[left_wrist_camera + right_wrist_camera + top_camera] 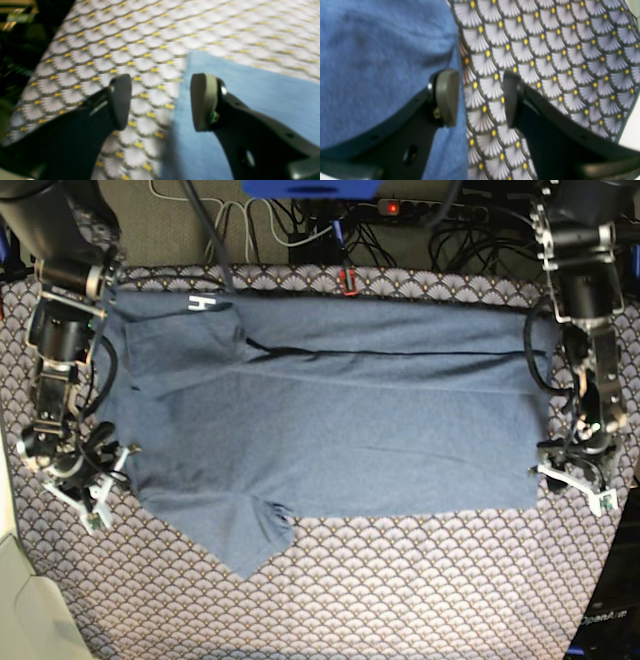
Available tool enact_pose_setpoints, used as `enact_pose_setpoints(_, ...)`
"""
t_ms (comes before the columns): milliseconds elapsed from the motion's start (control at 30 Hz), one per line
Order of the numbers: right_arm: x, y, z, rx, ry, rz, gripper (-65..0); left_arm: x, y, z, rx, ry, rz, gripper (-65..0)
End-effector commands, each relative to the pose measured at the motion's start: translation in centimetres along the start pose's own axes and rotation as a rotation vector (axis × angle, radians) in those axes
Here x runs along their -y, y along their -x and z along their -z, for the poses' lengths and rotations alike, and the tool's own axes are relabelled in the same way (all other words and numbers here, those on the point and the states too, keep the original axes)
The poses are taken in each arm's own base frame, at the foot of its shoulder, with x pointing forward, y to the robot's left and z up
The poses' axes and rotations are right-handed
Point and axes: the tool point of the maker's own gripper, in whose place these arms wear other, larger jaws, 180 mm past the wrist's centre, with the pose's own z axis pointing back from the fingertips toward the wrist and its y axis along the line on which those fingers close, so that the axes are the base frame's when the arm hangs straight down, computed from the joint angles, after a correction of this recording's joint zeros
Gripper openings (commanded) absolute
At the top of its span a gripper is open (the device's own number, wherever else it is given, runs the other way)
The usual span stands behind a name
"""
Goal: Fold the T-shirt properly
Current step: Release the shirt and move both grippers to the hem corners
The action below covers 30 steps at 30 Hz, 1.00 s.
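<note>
T-shirt flat, seemingly between both parted grippers

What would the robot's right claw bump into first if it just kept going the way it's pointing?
Probably the side edge of the T-shirt: the open right gripper straddles it, one side over the shirt, the other over the patterned table cover. Its height above the cloth is unclear.

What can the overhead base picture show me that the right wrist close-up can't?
Only the base view shows the whole T-shirt spread out, both arms, the left claw and cables behind the table. Only the right wrist view shows the right claw close up, its jaws open astride the shirt's edge. Both show blue shirt fabric on the fan-patterned table cover.
</note>
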Motion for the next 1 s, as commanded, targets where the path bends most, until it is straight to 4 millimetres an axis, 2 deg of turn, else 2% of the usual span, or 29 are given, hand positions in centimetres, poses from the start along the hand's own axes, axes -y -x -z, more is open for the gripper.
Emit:
enact_pose_setpoints(0,1.4,-3.2,-0.4,0.081,0.023,-0.006,-35.1,0.4,-3.6,0.3,0.090,0.004,0.037,-28.0)
enact_pose_setpoints(133,0.4,-3.2,0.4,0.071,-0.010,0.002,-35.1,2.0,-2.5,1.8,0.072,0.006,0.161,-28.0)
enact_pose_setpoints(267,0.0,-3.5,1.0,0.069,-0.030,0.022,-35.1,2.8,-2.2,2.1,0.091,0.021,0.190,-28.0)
enact_pose_setpoints(367,-0.6,-4.4,1.8,0.098,-0.062,0.053,-35.2,2.8,-2.2,2.0,0.092,0.022,0.186,-28.0)
enact_pose_setpoints(533,-1.4,-3.5,2.6,0.081,-0.096,0.085,-35.2,2.7,-1.9,2.0,0.084,0.020,0.183,-28.0)
enact_pose_setpoints(700,-1.8,-3.6,2.9,0.112,-0.107,0.107,-35.2,2.6,-1.9,2.0,0.086,0.018,0.189,-28.0)
enact_pose_setpoints(967,-1.3,-3.2,3.2,0.123,-0.076,0.134,-35.2,2.7,-1.9,2.0,0.088,0.020,0.194,-28.0)
